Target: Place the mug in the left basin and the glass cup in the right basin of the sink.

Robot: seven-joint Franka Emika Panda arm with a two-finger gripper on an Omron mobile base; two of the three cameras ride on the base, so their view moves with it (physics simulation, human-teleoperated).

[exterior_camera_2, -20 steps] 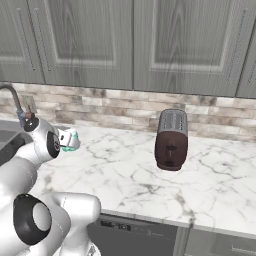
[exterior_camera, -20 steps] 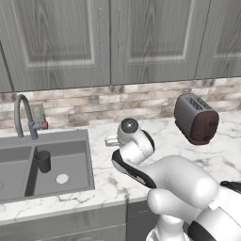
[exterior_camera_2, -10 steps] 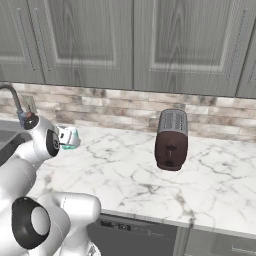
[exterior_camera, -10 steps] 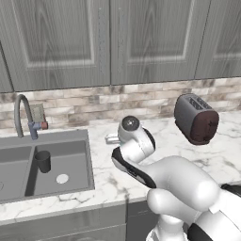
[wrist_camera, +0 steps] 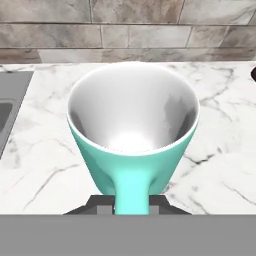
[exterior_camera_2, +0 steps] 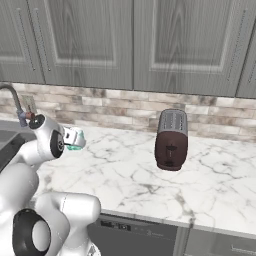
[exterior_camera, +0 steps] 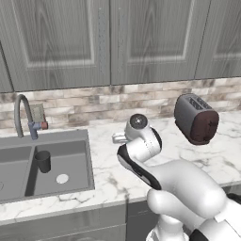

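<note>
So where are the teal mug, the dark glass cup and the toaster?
mug (wrist_camera: 132, 150), hand view, on its teal outer wall.
glass cup (exterior_camera: 43, 161), left base view, on its dark side.
toaster (exterior_camera_2: 171, 139), right base view, on its front face.

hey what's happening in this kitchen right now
A white robot arm holds the mug by its handle in its pincer, above the marble counter, a little to the right of the sink. The glass cup already stands in the sink's right basin. A toaster sits farther right on the counter.
</note>
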